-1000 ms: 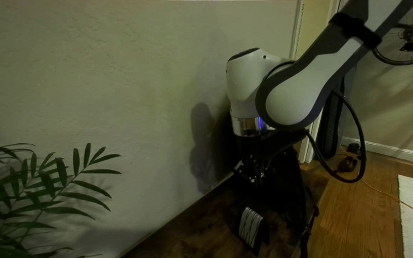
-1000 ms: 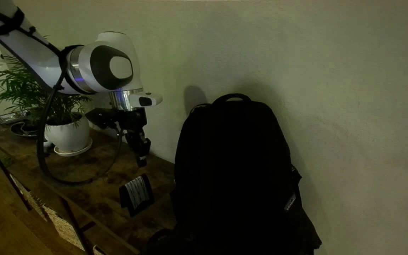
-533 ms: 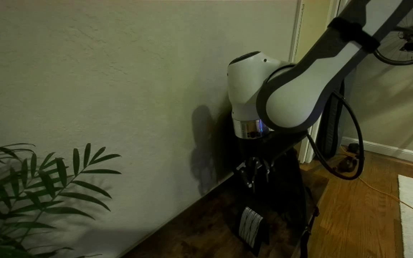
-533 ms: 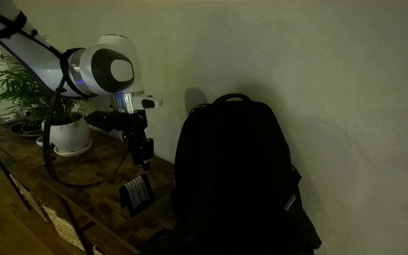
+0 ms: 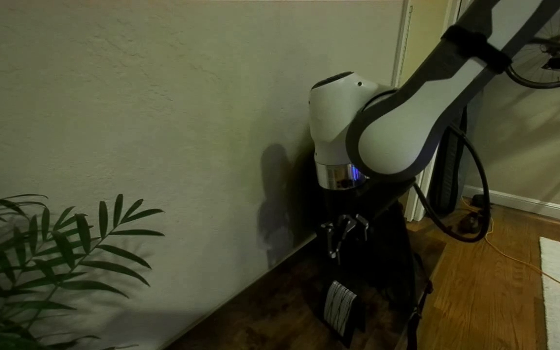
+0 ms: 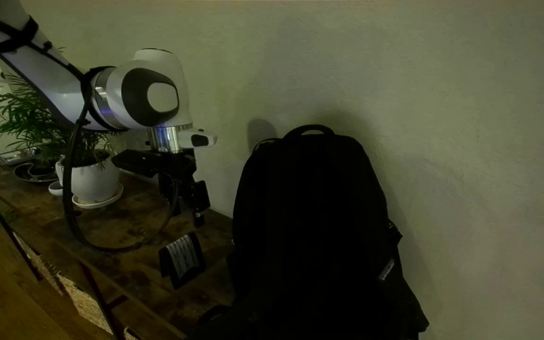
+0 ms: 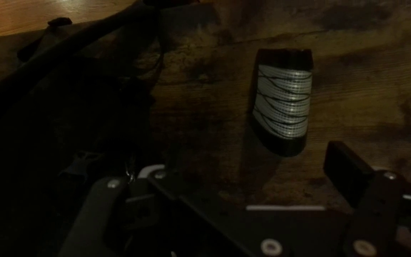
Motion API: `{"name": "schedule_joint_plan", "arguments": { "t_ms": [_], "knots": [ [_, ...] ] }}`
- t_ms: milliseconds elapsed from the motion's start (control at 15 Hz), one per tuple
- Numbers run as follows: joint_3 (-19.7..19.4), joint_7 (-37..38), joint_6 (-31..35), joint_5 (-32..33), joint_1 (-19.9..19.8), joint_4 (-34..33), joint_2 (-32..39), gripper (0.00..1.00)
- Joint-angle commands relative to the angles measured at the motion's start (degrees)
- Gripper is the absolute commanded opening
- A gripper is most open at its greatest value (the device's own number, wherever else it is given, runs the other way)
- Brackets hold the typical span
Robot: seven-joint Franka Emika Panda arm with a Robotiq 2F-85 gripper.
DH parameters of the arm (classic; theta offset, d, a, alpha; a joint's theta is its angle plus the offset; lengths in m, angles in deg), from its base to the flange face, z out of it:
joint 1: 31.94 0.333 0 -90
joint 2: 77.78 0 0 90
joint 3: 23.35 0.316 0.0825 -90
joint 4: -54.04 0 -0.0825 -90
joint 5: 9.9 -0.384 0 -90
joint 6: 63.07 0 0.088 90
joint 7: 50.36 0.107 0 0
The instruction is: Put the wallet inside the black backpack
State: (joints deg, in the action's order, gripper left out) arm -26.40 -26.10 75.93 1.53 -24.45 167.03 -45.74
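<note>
Slightly lower than a second ago, the gripper (image 6: 188, 215) now has its jaws spread wide, holding nothing. In an exterior view, the wallet (image 6: 182, 258) stands tented, lower left of centre (the black backpack (image 6: 314, 226) rises to its right). Approach seems in hand; next calls for aligning over its fold and descending.

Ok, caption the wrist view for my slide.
Open black fingers above a brown wooden tabletop, where a folded, pale-banded dark wallet stands apart from a black fabric backpack.
</note>
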Motion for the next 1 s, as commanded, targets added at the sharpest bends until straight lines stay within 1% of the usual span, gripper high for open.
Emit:
{"name": "schedule_joint_plan", "arguments": {
  "t_ms": [0, 533, 933],
  "knots": [
    [0.2, -3.2, 2.3, -2.1, -0.4, 1.7, -0.3, 1.00],
    [0.9, -6.7, 2.5, -5.1, -1.1, 1.1, 1.3, 1.00],
    [1.1, -8.8, 4.5, -6.3, -0.8, 0.3, 3.4, 1.00]
  ]
}}
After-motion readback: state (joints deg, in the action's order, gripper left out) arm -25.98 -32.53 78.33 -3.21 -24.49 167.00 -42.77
